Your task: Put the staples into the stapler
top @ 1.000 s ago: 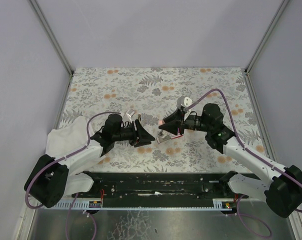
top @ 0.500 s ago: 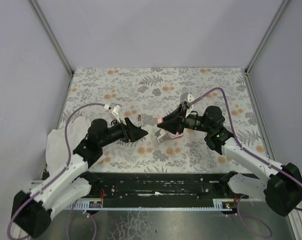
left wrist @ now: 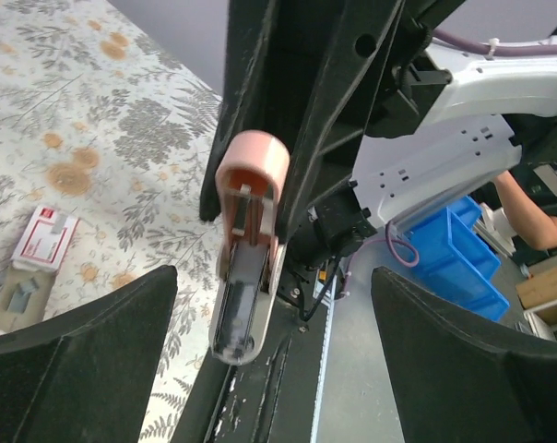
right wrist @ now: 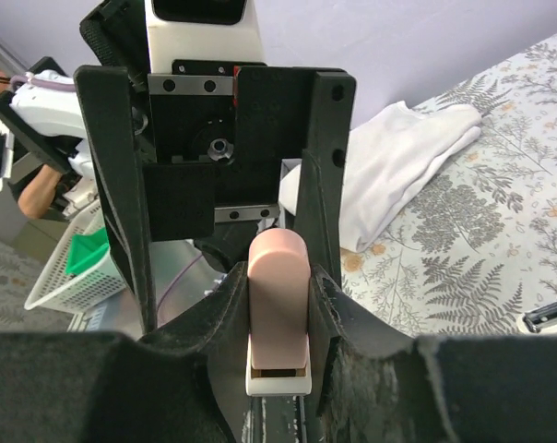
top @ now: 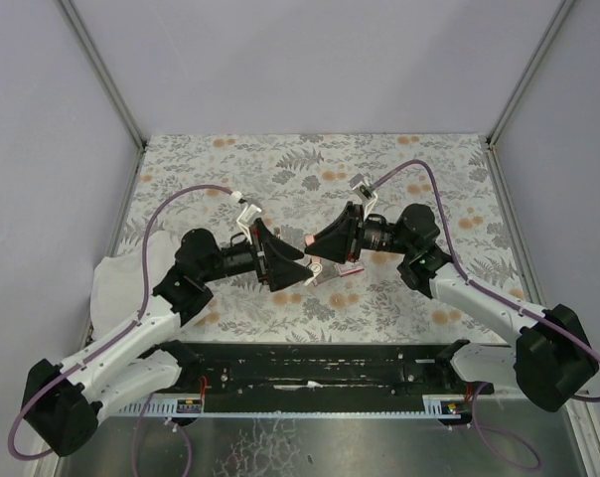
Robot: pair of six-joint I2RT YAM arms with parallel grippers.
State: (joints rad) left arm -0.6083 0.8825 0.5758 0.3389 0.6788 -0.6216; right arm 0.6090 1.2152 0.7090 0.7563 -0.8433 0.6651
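My right gripper is shut on the pink stapler, pinching its sides and holding it above the table. The stapler points nose-first at the left wrist camera, its top swung up and its metal channel exposed. My left gripper faces it with the jaws wide and nothing between the fingers. From above, the left gripper and the right gripper almost meet at mid-table. The staples' red-and-white box lies on the mat with its tan tray slid out, just below the grippers.
A crumpled white cloth lies at the table's left edge, also seen behind the left gripper. A small metal object sits on the floral mat. The black rail with both arm bases runs along the near edge.
My left arm has swung in towards the right gripper and its jaws have spread wide. The right gripper has turned the stapler to face the left one, grip unchanged.
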